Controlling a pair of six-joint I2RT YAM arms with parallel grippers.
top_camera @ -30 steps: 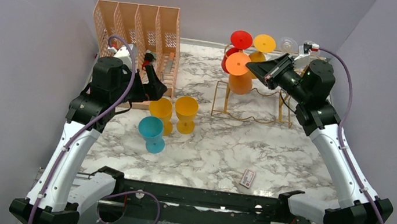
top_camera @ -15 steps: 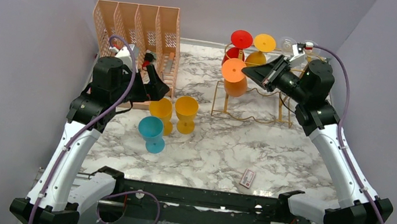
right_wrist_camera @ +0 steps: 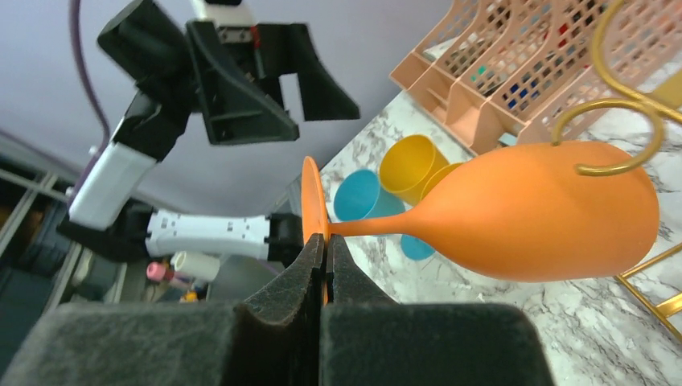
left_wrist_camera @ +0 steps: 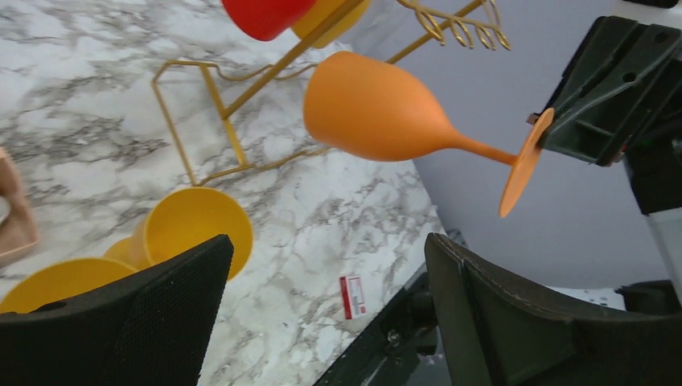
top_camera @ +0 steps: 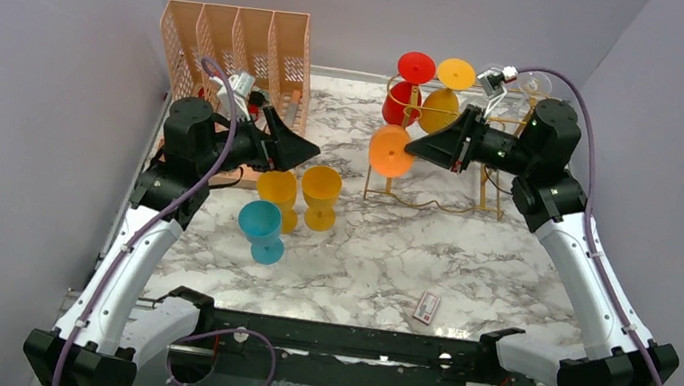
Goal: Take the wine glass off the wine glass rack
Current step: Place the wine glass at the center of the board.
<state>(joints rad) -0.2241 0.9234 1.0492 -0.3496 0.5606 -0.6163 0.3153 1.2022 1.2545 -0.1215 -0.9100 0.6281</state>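
Wine glass [right_wrist_camera: 547,209] beside rack [right_wrist_camera: 607,102] (cups [top_camera: 322,185] near)

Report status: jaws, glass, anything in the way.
Right gripper jaws shut on glass foot. Left gripper open, empty. Glass held sideways, rack hook beside bowl; contact unclear.

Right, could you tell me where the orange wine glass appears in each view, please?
Top external: the orange wine glass is just above centre, at the left end of the gold rack.
Left wrist: upper middle, lying sideways, foot to the right.
Right wrist: right of centre, foot at centre.
Shared landmark: the gold rack.
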